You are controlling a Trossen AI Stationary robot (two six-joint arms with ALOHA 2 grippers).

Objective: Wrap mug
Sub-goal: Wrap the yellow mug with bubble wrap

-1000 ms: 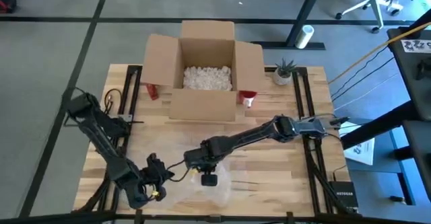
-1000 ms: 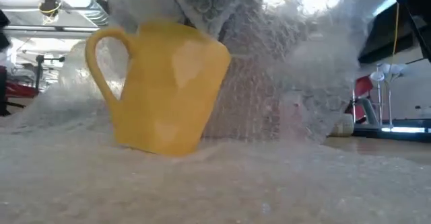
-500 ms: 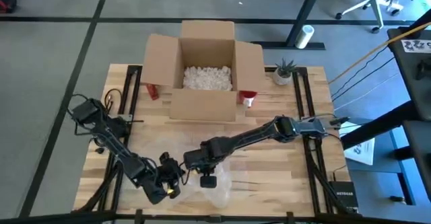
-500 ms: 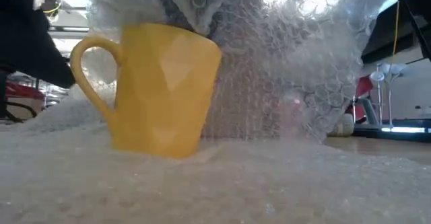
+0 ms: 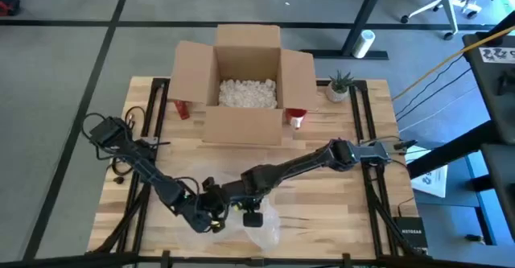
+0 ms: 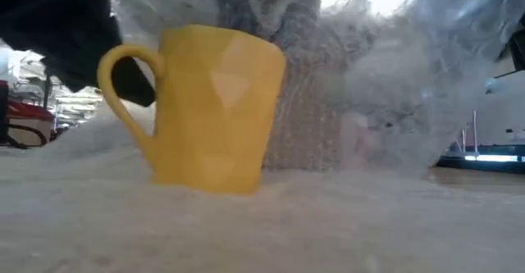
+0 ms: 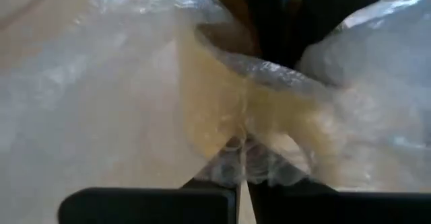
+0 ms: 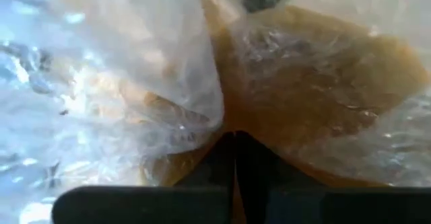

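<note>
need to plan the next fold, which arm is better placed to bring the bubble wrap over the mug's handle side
Probably left. The left gripper is shut on a fold of bubble wrap right beside the yellow mug, on its handle side. The right gripper is already pinching wrap over the mug.

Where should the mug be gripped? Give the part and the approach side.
Probably the handle, approached from its own side. The mug stands upright and its open loop juts clear, while wrap crowds the body's far side and top.
</note>
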